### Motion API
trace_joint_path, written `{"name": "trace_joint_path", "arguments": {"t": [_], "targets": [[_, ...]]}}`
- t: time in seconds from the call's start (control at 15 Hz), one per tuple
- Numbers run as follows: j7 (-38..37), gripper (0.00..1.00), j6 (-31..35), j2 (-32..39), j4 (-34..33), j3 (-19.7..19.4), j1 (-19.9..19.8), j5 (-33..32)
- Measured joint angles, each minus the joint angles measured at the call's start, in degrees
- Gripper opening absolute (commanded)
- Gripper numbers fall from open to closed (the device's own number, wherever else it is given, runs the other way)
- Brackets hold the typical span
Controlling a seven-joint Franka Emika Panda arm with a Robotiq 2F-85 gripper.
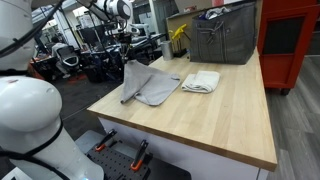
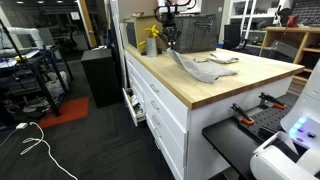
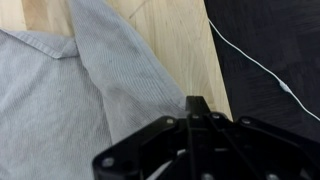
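Your end effector (image 3: 197, 108) is clenched on the grey cloth (image 3: 70, 110). In the wrist view its black fingers meet on a raised fold of the fabric, and no gap shows between them. In both exterior views the held end of the cloth is lifted above the tabletop (image 1: 230, 120). The rest slopes down from it and lies spread on the wood (image 1: 155, 88), near the side where the arm stands. A folded white towel (image 1: 201, 81) lies just beside the far end of the cloth; I cannot tell if the two touch.

In my judgement the grip is the first risk. Only a thin fold seems to be between the fingers, and most of the cloth's weight rests on the tabletop. If you pull fast or sideways, the friction on the wood may draw the fold out of the fingers.

The second risk is the edge. The wrist view shows the border of the tabletop close beside the end effector, with the dark floor (image 3: 270, 30) and a white cable (image 3: 262, 62) below. If you carry the cloth outward past this border and it slips, it would probably fall to the floor.

The third risk is the towel. If the trailing end drags across it, the cloth may push it or spoil its fold. Lift high enough before you move sideways.
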State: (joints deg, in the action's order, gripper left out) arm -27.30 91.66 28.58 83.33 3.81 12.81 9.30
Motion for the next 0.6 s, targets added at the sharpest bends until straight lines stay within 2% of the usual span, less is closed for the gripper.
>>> {"name": "trace_joint_path", "arguments": {"t": [0.6], "targets": [[0.78, 0.0, -10.51, 9.82, -16.86, 0.42, 0.49, 1.97]]}}
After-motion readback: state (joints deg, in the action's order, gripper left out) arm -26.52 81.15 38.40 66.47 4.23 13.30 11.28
